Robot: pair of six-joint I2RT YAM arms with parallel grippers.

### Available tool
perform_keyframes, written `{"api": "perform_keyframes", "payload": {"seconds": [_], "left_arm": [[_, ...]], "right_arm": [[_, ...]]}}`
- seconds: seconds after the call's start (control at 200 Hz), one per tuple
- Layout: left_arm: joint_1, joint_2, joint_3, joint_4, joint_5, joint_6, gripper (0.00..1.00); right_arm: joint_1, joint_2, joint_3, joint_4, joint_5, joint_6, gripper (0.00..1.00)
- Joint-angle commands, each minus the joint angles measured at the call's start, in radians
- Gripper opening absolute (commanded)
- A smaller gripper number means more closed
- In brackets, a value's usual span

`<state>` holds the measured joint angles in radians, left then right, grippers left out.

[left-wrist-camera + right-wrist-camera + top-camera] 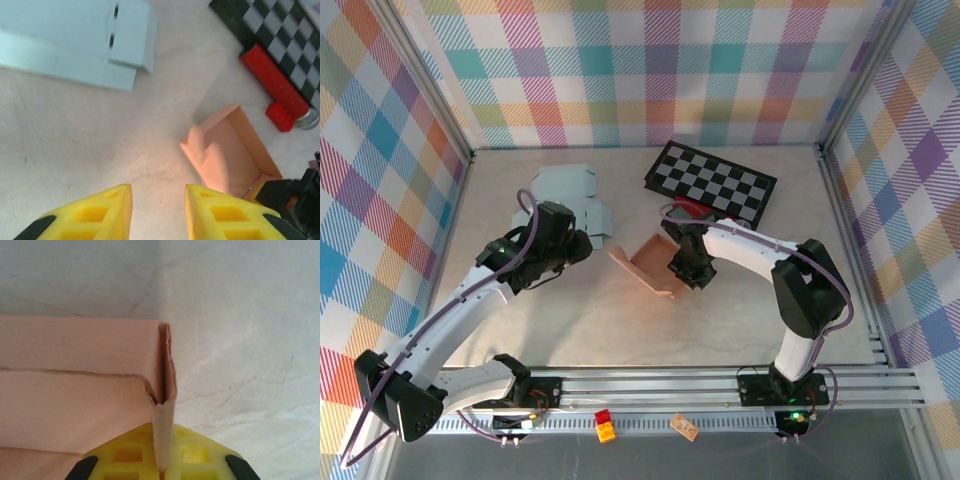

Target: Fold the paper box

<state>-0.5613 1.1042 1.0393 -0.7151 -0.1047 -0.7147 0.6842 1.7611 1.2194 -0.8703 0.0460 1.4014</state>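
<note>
Firmly, the right gripper (162, 462) has its jaws pinched on a thin folded wall of the peach paper box (75, 405). On the left gripper (158, 210) the yellow jaws stand apart, empty, over the pale marbled tabletop (75, 140).

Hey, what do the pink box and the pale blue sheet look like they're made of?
The pink box: probably thin matte card or stiff paper, given its sharp creases and thin folded edge. The pale blue sheet: likely matte die-cut card, lying flat with cut slots.

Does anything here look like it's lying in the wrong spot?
A small red and yellow toy brick and a tan card scrap lie on the grey metal rail between the arm bases, off the work surface.
</note>
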Motion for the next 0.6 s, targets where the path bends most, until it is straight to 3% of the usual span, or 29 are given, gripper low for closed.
{"api": "perform_keyframes", "payload": {"seconds": [0.0, 0.265, 0.44, 0.595], "left_arm": [[0.015, -0.002, -0.094, 0.038, 0.158, -0.049, 0.32], [0.032, 0.124, -0.222, 0.281, 0.371, -0.166, 0.32], [0.032, 0.249, -0.218, 0.427, 0.419, -0.206, 0.32], [0.032, 0.332, -0.184, 0.504, 0.442, -0.229, 0.33]], "right_arm": [[0.004, -0.046, -0.039, 0.025, -0.085, 0.31, 0.0], [0.019, -0.012, -0.064, 0.088, -0.139, 0.541, 0.0], [0.025, 0.017, -0.1, 0.184, -0.206, 0.577, 0.0], [0.025, 0.007, -0.098, 0.183, -0.229, 0.568, 0.2]]}}
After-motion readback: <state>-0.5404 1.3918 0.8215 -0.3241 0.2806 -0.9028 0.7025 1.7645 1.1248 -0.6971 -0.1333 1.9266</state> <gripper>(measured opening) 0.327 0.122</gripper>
